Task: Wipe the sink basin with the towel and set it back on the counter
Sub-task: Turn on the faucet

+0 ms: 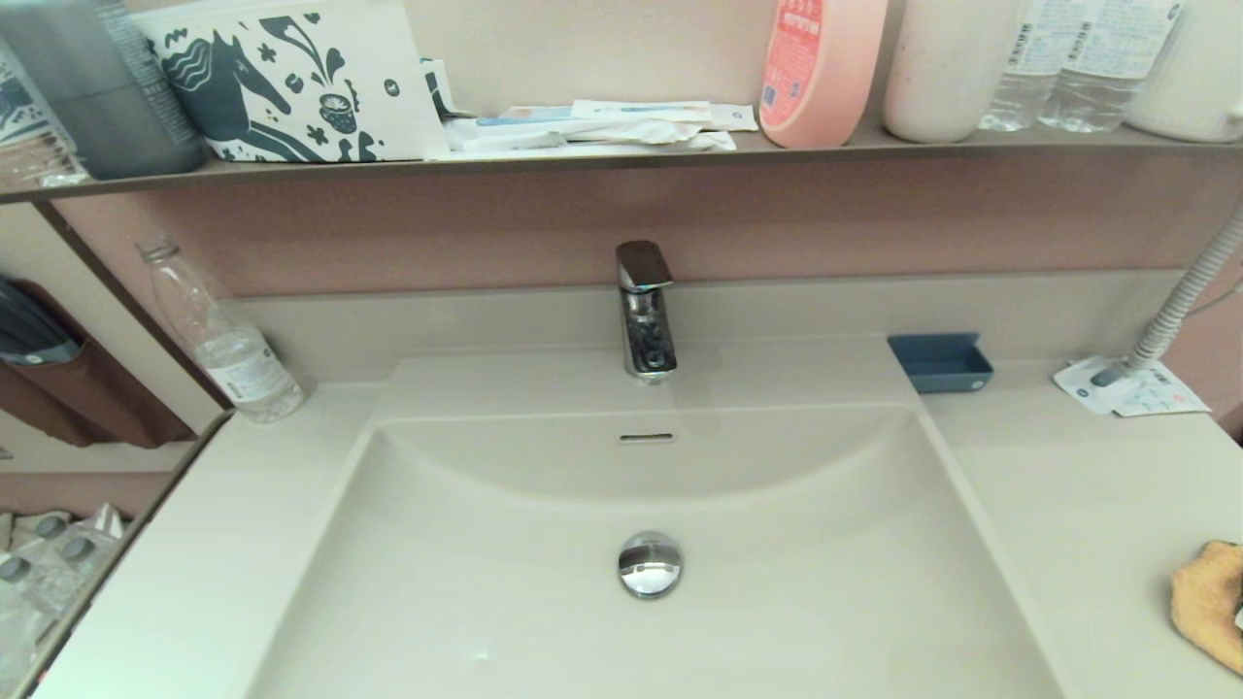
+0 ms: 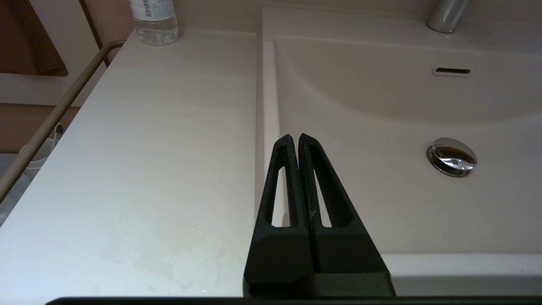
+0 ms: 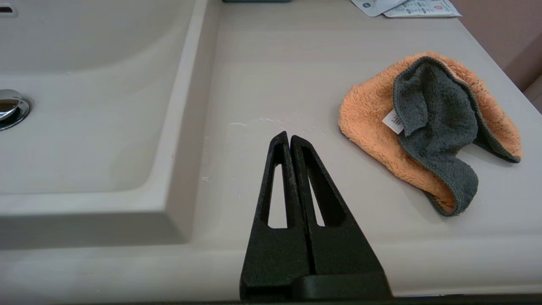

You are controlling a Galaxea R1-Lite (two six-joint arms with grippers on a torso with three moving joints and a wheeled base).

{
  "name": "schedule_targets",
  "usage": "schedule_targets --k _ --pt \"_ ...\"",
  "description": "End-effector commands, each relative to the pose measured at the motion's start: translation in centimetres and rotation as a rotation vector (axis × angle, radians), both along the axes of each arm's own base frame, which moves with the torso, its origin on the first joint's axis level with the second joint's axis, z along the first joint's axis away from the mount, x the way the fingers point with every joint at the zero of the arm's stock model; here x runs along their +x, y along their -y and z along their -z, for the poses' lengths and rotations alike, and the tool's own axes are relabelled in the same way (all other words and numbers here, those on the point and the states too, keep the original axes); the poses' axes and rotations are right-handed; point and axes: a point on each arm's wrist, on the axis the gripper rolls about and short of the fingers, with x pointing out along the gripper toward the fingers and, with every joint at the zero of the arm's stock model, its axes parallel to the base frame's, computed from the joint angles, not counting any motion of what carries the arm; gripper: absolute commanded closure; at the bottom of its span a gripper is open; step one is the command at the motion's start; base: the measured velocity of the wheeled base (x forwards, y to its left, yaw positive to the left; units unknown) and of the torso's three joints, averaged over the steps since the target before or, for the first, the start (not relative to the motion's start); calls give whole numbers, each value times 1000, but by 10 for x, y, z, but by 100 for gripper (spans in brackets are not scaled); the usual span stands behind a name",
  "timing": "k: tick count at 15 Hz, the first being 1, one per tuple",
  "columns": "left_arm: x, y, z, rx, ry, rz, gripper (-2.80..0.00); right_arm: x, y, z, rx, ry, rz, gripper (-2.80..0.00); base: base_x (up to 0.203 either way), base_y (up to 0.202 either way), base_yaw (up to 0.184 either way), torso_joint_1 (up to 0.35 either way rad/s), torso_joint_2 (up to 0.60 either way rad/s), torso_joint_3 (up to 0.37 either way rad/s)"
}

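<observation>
The towel lies crumpled on the counter to the right of the sink basin, orange side down with a dark grey fold (and a small white label) turned up. The right gripper hovers above the counter between basin edge and towel, jaws pressed together, holding nothing. The left gripper hangs over the basin's left rim, jaws likewise closed and empty. A chrome drain plug sits mid-basin below the faucet.
</observation>
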Motion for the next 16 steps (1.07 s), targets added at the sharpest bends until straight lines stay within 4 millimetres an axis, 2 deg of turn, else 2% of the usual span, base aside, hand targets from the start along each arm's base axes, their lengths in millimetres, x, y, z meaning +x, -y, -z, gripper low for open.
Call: schedule_targets --k 1,16 --pt "0 0 0 -1 1 -1 0 0 0 0 0 1 0 0 0 0 0 0 0 0" --pt "0 0 0 4 1 -1 0 0 0 0 0 1 0 0 0 0 0 0 0 0"
